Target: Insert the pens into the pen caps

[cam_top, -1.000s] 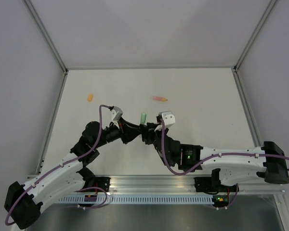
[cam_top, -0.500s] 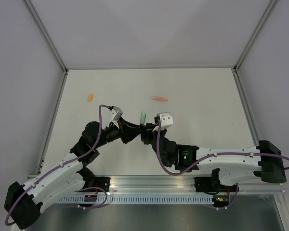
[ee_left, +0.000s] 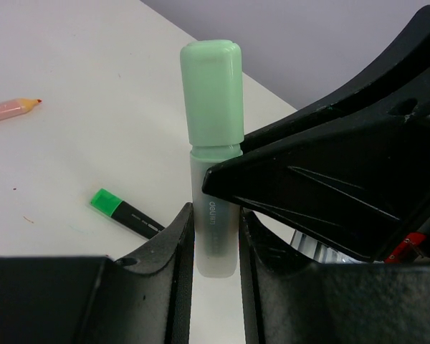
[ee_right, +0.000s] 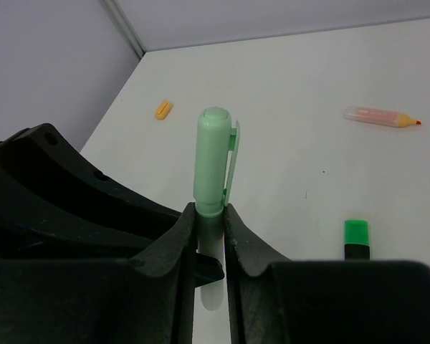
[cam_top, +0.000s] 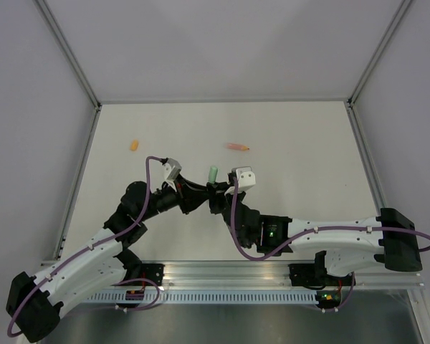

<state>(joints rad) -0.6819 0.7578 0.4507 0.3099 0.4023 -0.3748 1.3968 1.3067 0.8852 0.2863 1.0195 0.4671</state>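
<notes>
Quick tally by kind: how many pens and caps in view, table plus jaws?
Pens: 3 (mint pen, salmon pen, black-green pen)
Caps: 2 (mint cap on the mint pen, orange cap loose)
Total: 5. Cannot tell whether the black-green pen's green end is a cap.

mint pen [ee_left: 213, 165], orange cap [ee_right: 163, 109]

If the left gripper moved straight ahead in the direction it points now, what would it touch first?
Probably the right gripper: its black finger lies just ahead of the left gripper, and both are shut on the same pale green pen. Depth is hard to judge.
</notes>
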